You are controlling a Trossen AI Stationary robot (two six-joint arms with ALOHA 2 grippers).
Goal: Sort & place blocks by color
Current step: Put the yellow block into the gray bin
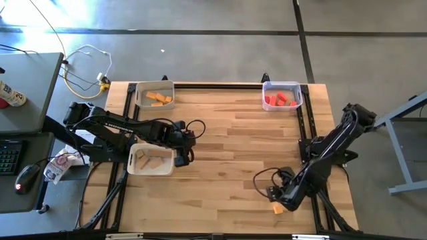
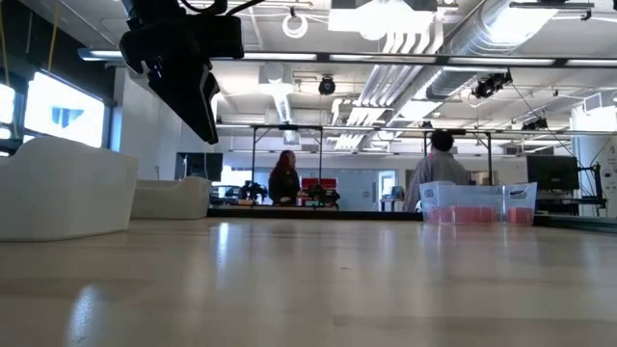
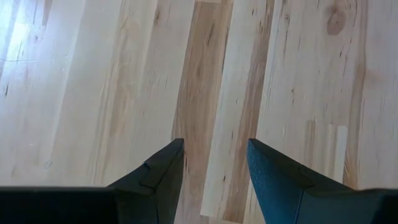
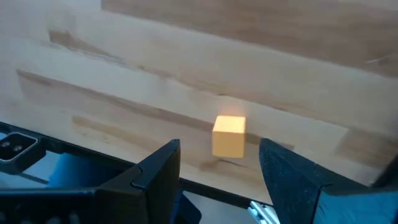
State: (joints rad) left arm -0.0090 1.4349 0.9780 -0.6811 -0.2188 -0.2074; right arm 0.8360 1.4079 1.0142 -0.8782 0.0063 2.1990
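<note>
Nearest the front edge of the wooden surface [image 1: 240, 140], toward its right corner, lies a single orange cube [image 1: 278, 209], resting flat on the boards close to the rim. The right claw [image 1: 275, 195] hovers just above and beside it; in the right wrist view the same cube [image 4: 229, 135] sits on the wood ahead of the two dark fingers [image 4: 163, 167], which stand apart with nothing between them, so this claw is open and not touching the cube. Farther in, on the left side, the left claw [image 1: 185, 155] hangs beside the right end of a pale bin [image 1: 151, 160] that holds plain light-wood blocks [image 1: 148, 160]; its fingers [image 3: 163, 174] are likewise spread and empty over bare boards. At the far edge stand two more bins: the left one [image 1: 155, 95] contains orange blocks [image 1: 159, 99], and the right one [image 1: 282, 95] contains red blocks [image 1: 280, 100]. In the low view the red-filled bin [image 2: 477, 202] appears at the far right, with two people [image 2: 285, 178] visible in the room beyond.
</note>
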